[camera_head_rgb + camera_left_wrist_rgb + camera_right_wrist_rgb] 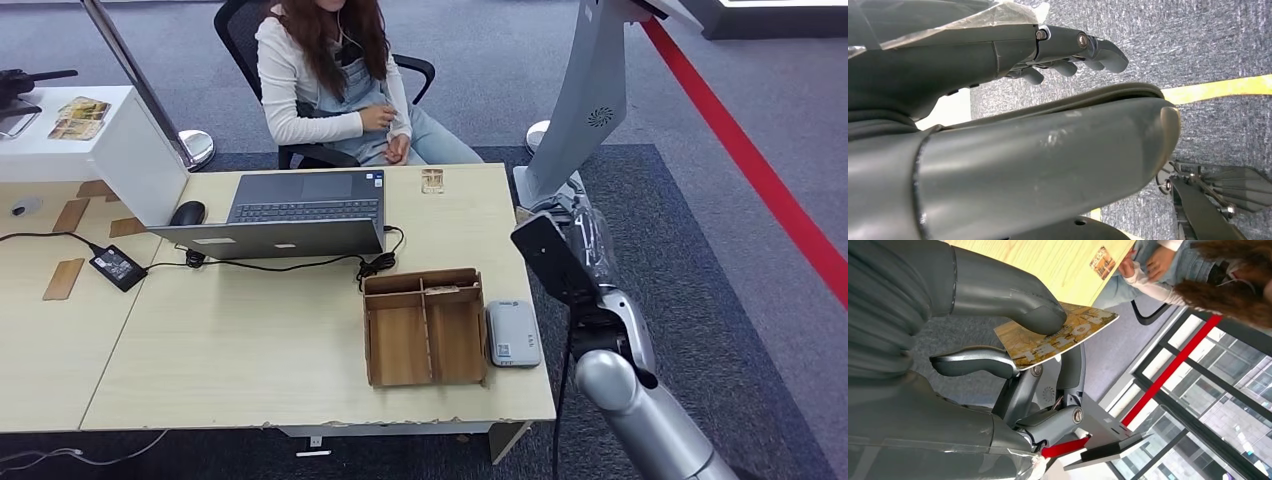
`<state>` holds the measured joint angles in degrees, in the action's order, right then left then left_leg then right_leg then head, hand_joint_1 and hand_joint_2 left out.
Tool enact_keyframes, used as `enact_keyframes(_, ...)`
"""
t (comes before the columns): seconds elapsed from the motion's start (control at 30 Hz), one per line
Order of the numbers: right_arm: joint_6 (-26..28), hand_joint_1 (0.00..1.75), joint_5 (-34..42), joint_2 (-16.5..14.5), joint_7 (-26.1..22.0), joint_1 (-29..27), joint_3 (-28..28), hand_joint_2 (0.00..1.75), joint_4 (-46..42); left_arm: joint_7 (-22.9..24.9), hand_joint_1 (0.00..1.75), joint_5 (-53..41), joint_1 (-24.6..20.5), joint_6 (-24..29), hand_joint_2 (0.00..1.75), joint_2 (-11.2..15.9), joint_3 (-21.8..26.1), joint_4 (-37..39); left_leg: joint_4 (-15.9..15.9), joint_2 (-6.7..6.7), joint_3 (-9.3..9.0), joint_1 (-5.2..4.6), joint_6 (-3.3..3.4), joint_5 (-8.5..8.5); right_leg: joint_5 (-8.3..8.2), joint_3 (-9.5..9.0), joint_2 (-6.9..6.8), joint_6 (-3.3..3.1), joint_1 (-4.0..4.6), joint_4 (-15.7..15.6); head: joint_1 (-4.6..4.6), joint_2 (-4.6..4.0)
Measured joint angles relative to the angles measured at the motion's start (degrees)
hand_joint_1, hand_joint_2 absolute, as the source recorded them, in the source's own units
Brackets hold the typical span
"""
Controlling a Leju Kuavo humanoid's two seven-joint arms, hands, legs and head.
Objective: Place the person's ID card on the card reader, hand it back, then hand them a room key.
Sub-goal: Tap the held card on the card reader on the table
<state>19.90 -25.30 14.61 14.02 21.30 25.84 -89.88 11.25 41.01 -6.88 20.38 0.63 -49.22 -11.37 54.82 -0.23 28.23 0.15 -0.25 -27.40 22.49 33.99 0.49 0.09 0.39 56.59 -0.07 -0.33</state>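
My right hand (998, 370) pinches a room key card (1058, 337), brown and printed HOTEL, between thumb and fingers. In the head view that hand (578, 212) hovers off the table's right edge, level with the laptop. A small card, seemingly another room key (432, 181), lies at the far table edge in front of the seated person (335, 80); the right wrist view shows the same card (1103, 261) beyond the key. The grey card reader (512, 333) sits bare, right of a wooden box. My left hand (1048, 45) hangs over carpet, its fingers loosely extended and holding nothing.
A wooden divided box (424, 325) stands by the reader. An open laptop (295, 212), mouse (187, 212) and power brick with cables (118, 267) occupy the table's far left. A white kiosk stand (590, 100) rises close behind my right hand.
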Motion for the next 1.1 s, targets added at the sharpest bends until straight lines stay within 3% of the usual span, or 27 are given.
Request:
enact_keyframes(0.3, 2.28, 1.75, -9.42, 0.45, 2.10, -6.96, -0.67, 1.75, 0.61, 0.79, 0.00, 0.69, -0.01, -0.23, 0.00, -0.20, 0.02, 0.00, 0.00, -0.03, 0.03, 0.00, 0.03, -0.05, 0.04, 0.00, -0.01, 0.02, 0.00, 0.00, -0.01, 0.01)
enact_keyframes(0.6, 4.71, 1.75, -9.38, -0.27, 1.50, -11.41, -0.60, 1.75, 5.09, 1.65, 0.00, 1.05, -0.01, -0.13, 0.00, 0.02, 0.02, 0.00, -0.01, -0.02, 0.03, 0.00, 0.04, -0.05, 0.05, 0.00, -0.01, 0.02, 0.00, 0.00, 0.00, 0.01)
enact_keyframes(1.1, 7.93, 1.75, -10.80, -1.02, 2.94, -12.99, -0.05, 1.75, 16.40, 1.17, 0.00, 0.87, -0.07, 0.09, 0.00, 0.00, 0.02, 0.00, -0.01, -0.02, 0.04, 0.00, 0.04, -0.06, 0.05, 0.00, -0.01, 0.03, -0.01, 0.00, -0.01, 0.01)
